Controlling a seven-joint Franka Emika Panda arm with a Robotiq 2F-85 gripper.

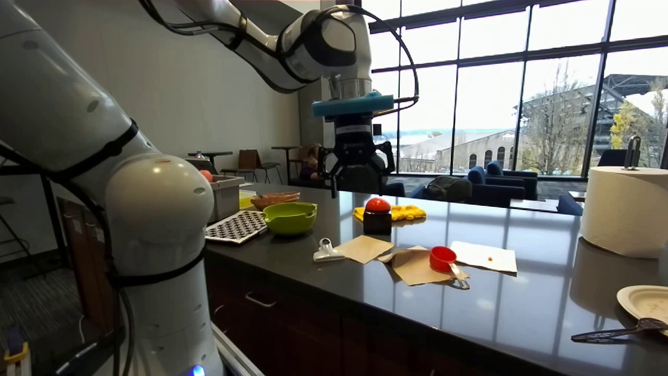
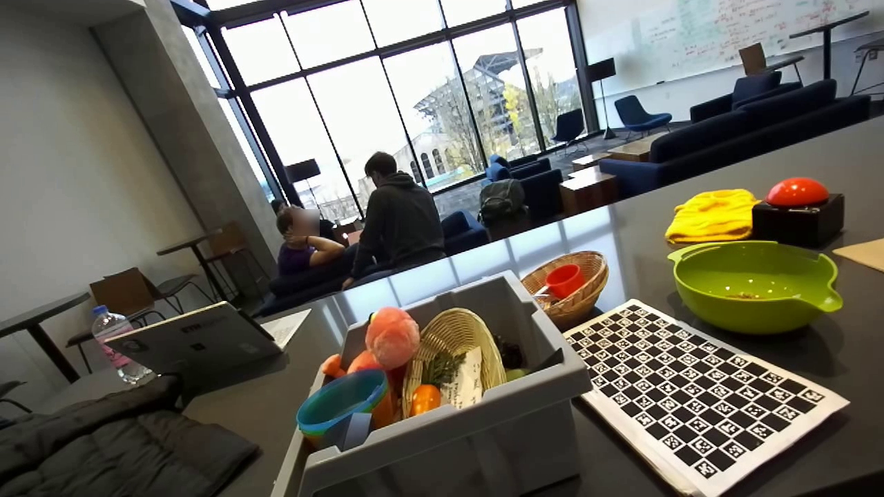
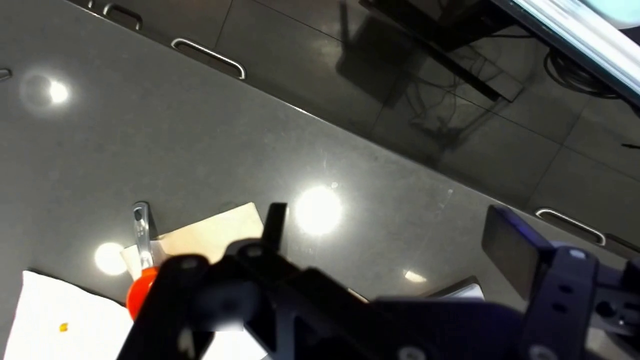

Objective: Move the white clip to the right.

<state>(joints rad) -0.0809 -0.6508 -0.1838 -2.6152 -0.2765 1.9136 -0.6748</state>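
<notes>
The small white clip (image 1: pixel 327 251) lies on the dark counter beside a flat tan sheet (image 1: pixel 366 248) in an exterior view. In the wrist view, a pale end that looks like the clip (image 3: pixel 469 292) shows at the lower right, mostly hidden by my gripper's body. My gripper (image 1: pixel 359 190) is raised well above the counter, pointing down, apart from the clip. In the wrist view the fingers of the gripper (image 3: pixel 392 232) are wide apart with nothing between them. An exterior view shows neither the clip nor the gripper.
The green bowl (image 1: pixel 290 218) stands left of the clip. A red button on a black box (image 1: pixel 377 216) and a yellow cloth (image 1: pixel 409 212) are behind it. A red measuring cup (image 1: pixel 442 259), white paper (image 1: pixel 485 256) and paper roll (image 1: pixel 626 211) lie rightward. A grey bin (image 2: pixel 442 442) stands farther left.
</notes>
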